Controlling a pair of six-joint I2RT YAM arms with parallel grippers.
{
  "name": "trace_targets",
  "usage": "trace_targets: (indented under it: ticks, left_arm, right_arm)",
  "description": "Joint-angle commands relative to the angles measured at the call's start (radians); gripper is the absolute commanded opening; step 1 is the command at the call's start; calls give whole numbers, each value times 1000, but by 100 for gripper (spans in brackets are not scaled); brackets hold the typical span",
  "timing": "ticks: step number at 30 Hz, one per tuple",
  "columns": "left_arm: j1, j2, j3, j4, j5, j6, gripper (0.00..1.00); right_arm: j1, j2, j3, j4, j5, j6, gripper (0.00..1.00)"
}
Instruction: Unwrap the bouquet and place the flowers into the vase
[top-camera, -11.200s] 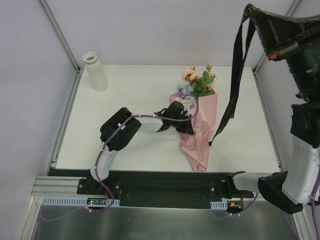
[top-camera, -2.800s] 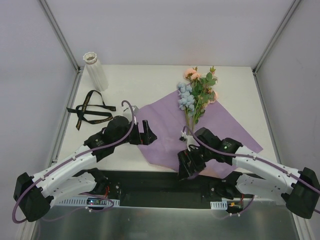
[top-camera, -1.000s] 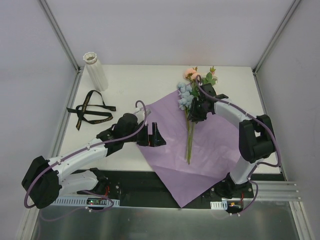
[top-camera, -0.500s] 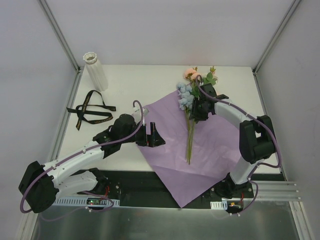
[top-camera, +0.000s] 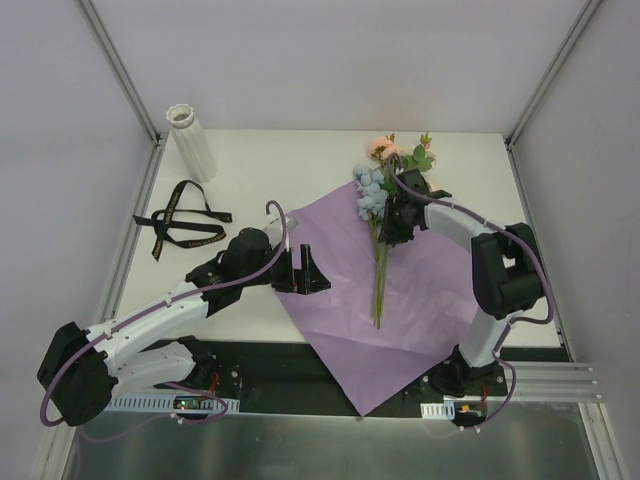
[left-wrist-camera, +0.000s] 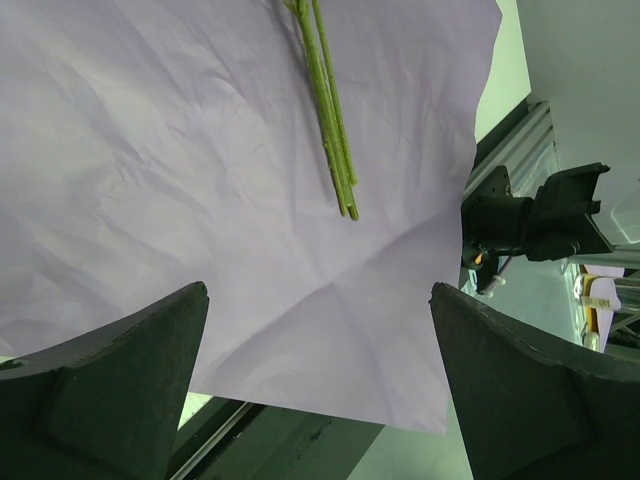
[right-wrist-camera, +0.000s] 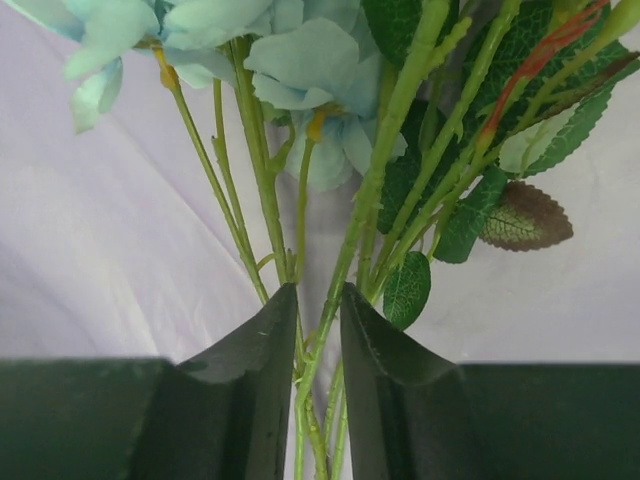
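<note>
The bouquet lies unwrapped. Its purple paper (top-camera: 430, 280) is spread flat on the table, and the flowers (top-camera: 385, 185) rest on it, blooms far, stems (top-camera: 378, 285) pointing near. My right gripper (top-camera: 395, 228) comes down just below the blooms. In the right wrist view its jaws (right-wrist-camera: 319, 290) are shut on the green stems (right-wrist-camera: 375, 185), under the pale blue blooms (right-wrist-camera: 300, 55). My left gripper (top-camera: 300, 272) hovers wide open over the paper's left edge, holding nothing (left-wrist-camera: 318, 290); the stem ends (left-wrist-camera: 340, 170) lie to its right. The white ribbed vase (top-camera: 192, 143) stands upright at the far left corner.
The black ribbon (top-camera: 185, 222) lies loose on the table left of the paper, near the vase. The paper's near corner (top-camera: 375, 395) hangs over the table's front edge above the arm bases. Frame posts (top-camera: 125, 85) rise at the back corners.
The right gripper's jaws have narrowed onto the stems below the blooms. The left arm has shifted slightly; its gripper stays wide open. Flowers and paper lie as before.
</note>
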Motion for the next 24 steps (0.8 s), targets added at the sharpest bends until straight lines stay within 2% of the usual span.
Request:
trace_targets:
  ticks: [1, 4, 11, 13, 16, 20, 21, 24]
  left_arm:
    - [1, -19, 10, 1, 30, 11, 93]
    - [-1, -25, 13, -2, 35, 0, 92]
    - [2, -111, 6, -12, 10, -25, 99]
    - [10, -133, 23, -12, 12, -32, 99]
    - [24, -167, 54, -11, 9, -55, 99]
    - [53, -235, 82, 10, -19, -107, 99]
    - [65, -270, 77, 46, -28, -117, 99]
    - [111, -314, 69, 128, -15, -141, 99]
  right_arm:
    - [-11, 16, 32, 18, -11, 5, 18]
    - [-26, -28, 35, 3, 1, 25, 1]
    - [-44, -315, 46, -80, 189, 32, 1]
    - [-40, -410, 38, -55, 183, 10, 1]
    - [-6, -508, 12, 23, 79, -57, 1]
    - [138, -582, -6, 74, 2, -241, 1]
    - [214, -603, -11, 83, -7, -266, 1]
    - [344, -645, -58, 139, -50, -309, 1]
